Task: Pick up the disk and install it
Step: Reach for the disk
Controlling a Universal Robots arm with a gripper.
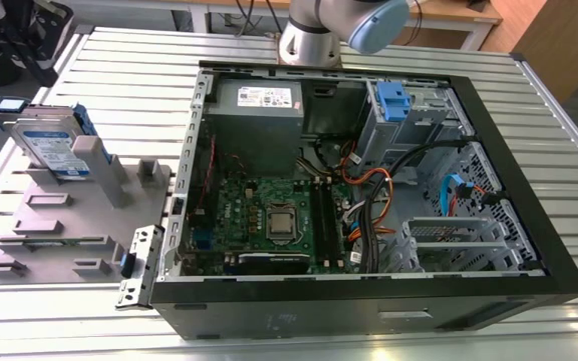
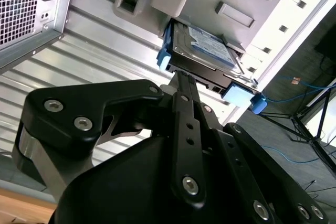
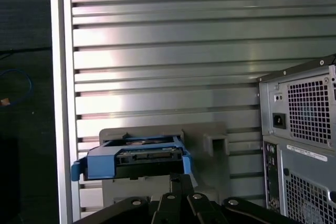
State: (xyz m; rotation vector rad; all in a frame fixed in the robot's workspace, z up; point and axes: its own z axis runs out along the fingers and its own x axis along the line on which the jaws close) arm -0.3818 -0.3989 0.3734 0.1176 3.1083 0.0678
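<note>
The disk (image 1: 53, 147) is a silver-grey drive with a white-and-blue label and blue side rails. It leans upright in a slot of a grey fixture plate (image 1: 38, 226) at the exterior view's left, beside the open computer case (image 1: 530, 248). Both wrist views look down my gripper toward the disk (image 2: 205, 51) (image 3: 139, 158), which stands well beyond the tips. My gripper (image 2: 178, 74) (image 3: 181, 178) is shut with nothing in it and is apart from the disk. Part of my arm (image 1: 330, 30) shows behind the case.
Inside the case are a motherboard (image 1: 269, 218), a grey power-supply box (image 1: 259, 98), loose cables (image 1: 379, 195) and a drive bay with a tall blue clip (image 1: 391, 101). The ribbed metal table (image 1: 118, 53) surrounds everything. The case's rear panel (image 3: 299, 129) stands near the fixture.
</note>
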